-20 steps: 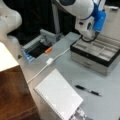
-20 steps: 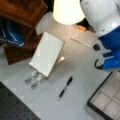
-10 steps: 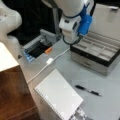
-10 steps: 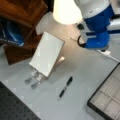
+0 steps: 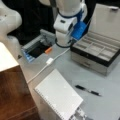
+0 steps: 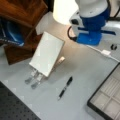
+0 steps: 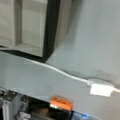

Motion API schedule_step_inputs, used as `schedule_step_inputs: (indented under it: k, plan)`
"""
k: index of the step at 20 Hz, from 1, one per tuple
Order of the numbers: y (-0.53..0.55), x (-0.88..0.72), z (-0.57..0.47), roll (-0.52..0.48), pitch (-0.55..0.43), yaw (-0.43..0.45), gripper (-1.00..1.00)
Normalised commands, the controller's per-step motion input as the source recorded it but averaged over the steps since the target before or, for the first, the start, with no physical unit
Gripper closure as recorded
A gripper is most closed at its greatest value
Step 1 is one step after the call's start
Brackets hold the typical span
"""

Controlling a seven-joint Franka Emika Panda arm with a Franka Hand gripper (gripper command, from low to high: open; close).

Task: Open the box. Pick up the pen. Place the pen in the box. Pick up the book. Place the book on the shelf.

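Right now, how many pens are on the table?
1. The pen lies on the grey table, between the white notebook and the open box. No others show; the arm might hide some.

- A front view is looking down from high up, with the open box (image 5: 96,51) at its right and the book (image 5: 58,96) at its bottom.
- A front view is looking down from another side, sharing the book (image 6: 47,53) and pen (image 6: 65,87).
- The wrist view is hanging fairly high above the table (image 7: 90,37), catching the box corner (image 7: 48,30) and cable (image 7: 72,76).
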Motion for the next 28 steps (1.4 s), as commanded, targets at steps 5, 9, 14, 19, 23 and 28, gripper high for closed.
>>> schedule_step_inputs:
  k: [5,9,14,19,23,28]
  plan:
    - [-0.12,0.34,-0.04,-0.376,0.001,0.458,-1.0]
    - [-0.16,0.49,-0.08,-0.226,0.031,0.58,-1.0]
    - [-0.16,0.6,-0.11,-0.125,0.062,0.538,-1.0]
    - [-0.11,0.6,-0.12,-0.163,0.023,0.482,-1.0]
    - [-0.07,0.52,-0.12,-0.119,0.081,0.472,-1.0]
    - [-0.13,0.42,-0.09,-0.081,0.101,0.385,-1.0]
